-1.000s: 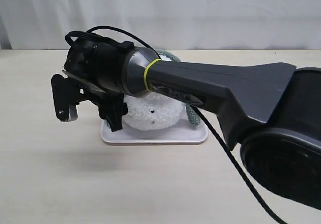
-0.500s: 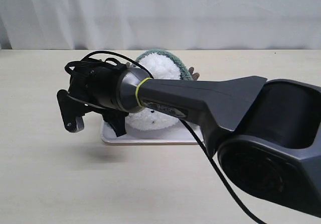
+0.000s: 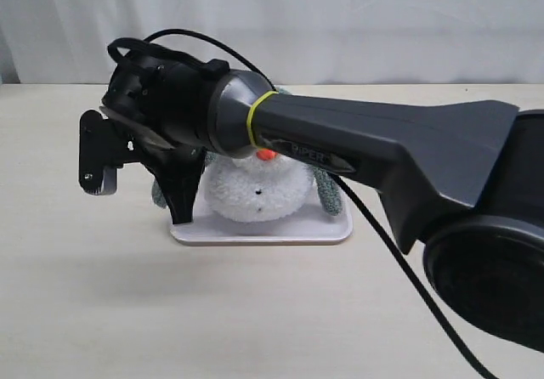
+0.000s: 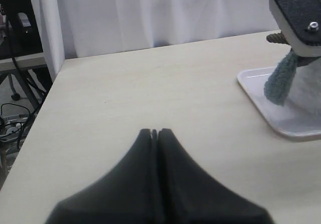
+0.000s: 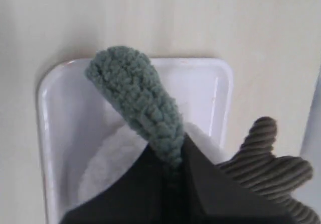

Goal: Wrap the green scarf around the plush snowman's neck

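Note:
The plush snowman (image 3: 255, 190) sits on a white tray (image 3: 263, 231); my right arm hides most of its head, and only the orange nose (image 3: 266, 152) peeks out under it. The green scarf (image 3: 328, 190) hangs down on the snowman's right, and its other end (image 3: 159, 194) hangs on the left. My right gripper (image 3: 180, 213) points down at the tray's left end, shut on that scarf end (image 5: 135, 93). A brown twig arm (image 5: 271, 158) lies beside the right gripper (image 5: 173, 163). My left gripper (image 4: 154, 132) is shut and empty over bare table, apart from the tray (image 4: 261, 101).
The pale wooden table (image 3: 102, 294) stretches around the tray, with a white curtain (image 3: 357, 22) behind it. The table's edge and cables (image 4: 15, 113) show in the left wrist view. My right arm's long dark link (image 3: 382, 145) crosses in front of the snowman.
The right gripper has gone from open to shut on the scarf's left end. Since half a second ago the arm has risen and now covers the snowman's head.

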`<state>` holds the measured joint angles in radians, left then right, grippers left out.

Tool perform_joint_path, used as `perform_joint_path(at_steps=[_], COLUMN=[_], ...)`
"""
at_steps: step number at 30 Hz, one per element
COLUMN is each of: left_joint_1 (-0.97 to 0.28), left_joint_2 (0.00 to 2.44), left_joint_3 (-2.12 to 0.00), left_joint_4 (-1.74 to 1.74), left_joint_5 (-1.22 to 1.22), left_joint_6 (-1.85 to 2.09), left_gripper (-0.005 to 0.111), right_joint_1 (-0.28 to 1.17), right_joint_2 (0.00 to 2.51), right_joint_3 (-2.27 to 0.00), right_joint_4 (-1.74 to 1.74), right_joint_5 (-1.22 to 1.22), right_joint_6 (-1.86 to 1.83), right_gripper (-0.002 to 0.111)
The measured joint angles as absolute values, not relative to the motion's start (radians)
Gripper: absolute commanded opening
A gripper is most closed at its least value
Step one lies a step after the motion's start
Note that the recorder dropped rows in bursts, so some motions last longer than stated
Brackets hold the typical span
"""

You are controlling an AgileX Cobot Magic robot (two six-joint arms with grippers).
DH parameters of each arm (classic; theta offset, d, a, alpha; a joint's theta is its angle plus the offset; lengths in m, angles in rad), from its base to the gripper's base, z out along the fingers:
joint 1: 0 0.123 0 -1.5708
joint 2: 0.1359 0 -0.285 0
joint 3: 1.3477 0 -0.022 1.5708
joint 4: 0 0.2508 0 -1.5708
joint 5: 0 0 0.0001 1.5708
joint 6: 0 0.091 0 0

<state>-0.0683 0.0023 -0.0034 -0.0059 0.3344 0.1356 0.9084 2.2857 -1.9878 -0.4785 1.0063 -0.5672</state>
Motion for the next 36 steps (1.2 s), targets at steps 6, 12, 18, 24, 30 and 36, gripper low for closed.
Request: perform_joint_path(at_steps=[6,12,18,24,30,36], left_joint_1=[-0.068,-0.068,-0.068,-0.068,-0.068,-0.068], left_joint_2=[0.002,0.002,0.002,0.002,0.002,0.002], left_joint_3=[-0.003,-0.003,-0.003,-0.003,-0.003,-0.003], left_joint_4=[-0.006,-0.006,-0.006,-0.006,-0.006,-0.006], left_joint_5=[0.334,0.334,0.334,0.334,0.334,0.334], left_joint_6=[0.136,0.136,0.136,0.136,0.136,0.136], left_gripper=[0.000,0.000,0.000,0.000,0.000,0.000], right_joint_1=[0.902,0.866,0.843,0.841,0.841,0.841], right_joint_2=[2.275,2.275,2.275,2.275,2.275,2.275], right_joint_3=[-1.988,-1.988,-1.959,-1.929,-1.929,-1.929], right_joint_4=[-0.329,-0.297,-0.332,-0.350,-0.354,-0.354], right_joint_5=[1.138,1.171,1.197,1.199,1.205,1.205], right_joint_6=[-0.674,-0.687,-0.687,-0.694,-0.694,-0.679], right_gripper=[0.004,0.004,0.004,0.004,0.006,0.031])
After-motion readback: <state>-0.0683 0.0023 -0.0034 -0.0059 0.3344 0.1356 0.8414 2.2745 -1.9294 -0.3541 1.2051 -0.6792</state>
